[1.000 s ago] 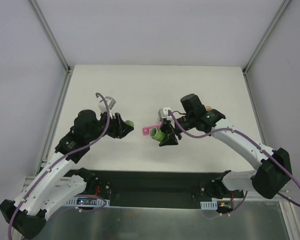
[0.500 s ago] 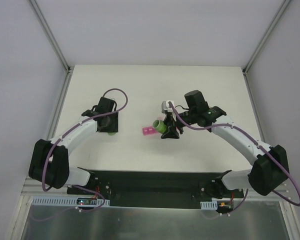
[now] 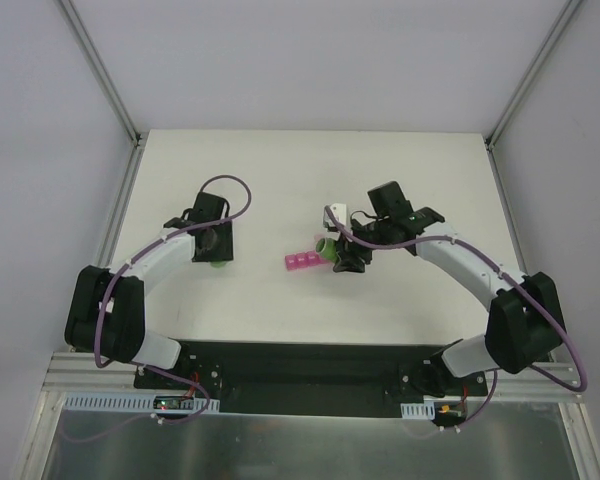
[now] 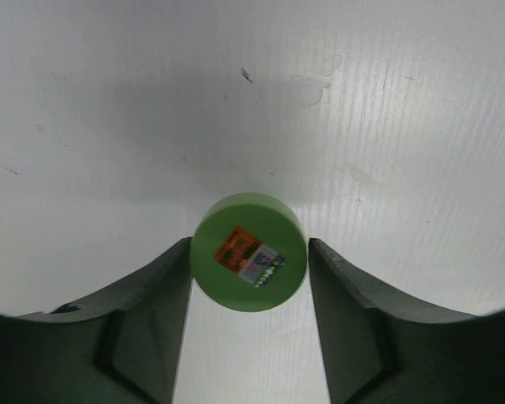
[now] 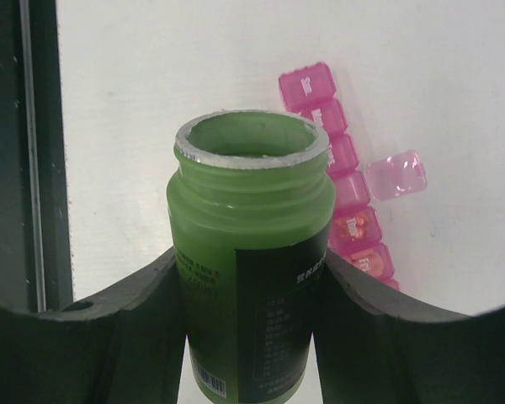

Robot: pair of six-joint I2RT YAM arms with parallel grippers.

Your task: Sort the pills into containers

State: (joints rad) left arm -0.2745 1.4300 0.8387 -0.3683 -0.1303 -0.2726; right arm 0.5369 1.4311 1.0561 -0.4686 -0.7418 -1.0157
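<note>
Just past the right claw (image 5: pixel 251 257), the pink strip (image 5: pixel 351 192) lies on the surface (image 5: pixel 194 59). That claw squeezes an open green bottle (image 5: pixel 248 210). The left claw (image 4: pixel 249 257) squeezes the cap (image 4: pixel 248 227).

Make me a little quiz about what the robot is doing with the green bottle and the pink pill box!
1. True or false: the green bottle in the right gripper has its cap on.
2. What sits gripped between the fingers of the left gripper? A) the green cap B) a spoon C) nothing
3. Fill in: the pill box behind the bottle is coloured ____.
Key: 1 false; 2 A; 3 pink.
</note>
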